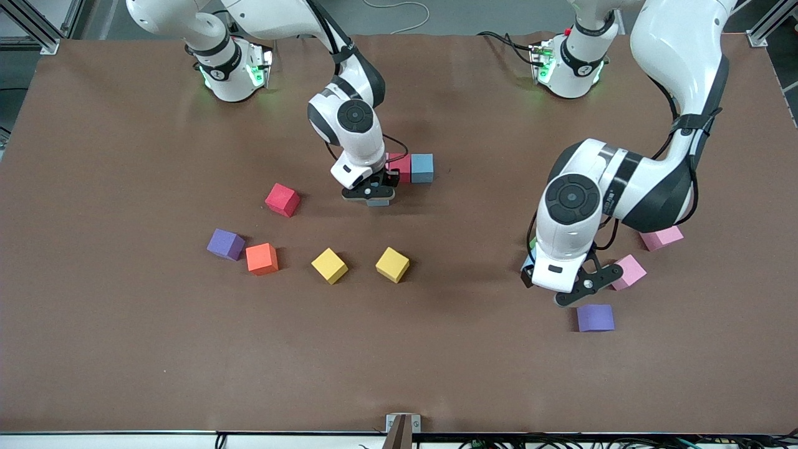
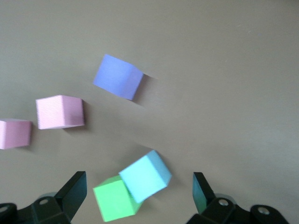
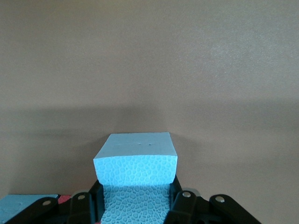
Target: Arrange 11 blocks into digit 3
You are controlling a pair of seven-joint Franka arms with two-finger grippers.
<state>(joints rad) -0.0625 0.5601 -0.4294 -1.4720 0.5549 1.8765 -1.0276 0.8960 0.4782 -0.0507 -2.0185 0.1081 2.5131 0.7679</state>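
Two matte foam cubes, a pink-red cube (image 1: 401, 166) and a blue-grey cube (image 1: 422, 168), sit touching side by side near the middle of the brown table (image 1: 124, 349), toward the robots' bases. The right gripper (image 1: 373, 194) hangs just beside the pink-red one, its fingers clamped on a light blue foam cube (image 3: 136, 161), shown clearly in the right wrist view. A red foam cube (image 1: 282, 199) lies alone toward the right arm's end. Nearer the front camera runs a loose row: a purple foam cube (image 1: 225, 244) just beside an orange foam cube (image 1: 262, 258), then a first yellow foam cube (image 1: 329, 265) and a second yellow foam cube (image 1: 393, 264), apart from each other.

Toward the left arm's end, the left gripper (image 2: 140, 193) is over a turquoise foam cube (image 2: 145, 175) that leans against a green foam cube (image 2: 114, 201); its fingers (image 2: 72, 191) are spread wide and grip nothing. Near it lie a pale pink foam cube (image 1: 628, 272), another pale pink foam cube (image 1: 662, 237) partly under the arm, and a violet foam cube (image 1: 595, 317) nearest the front camera
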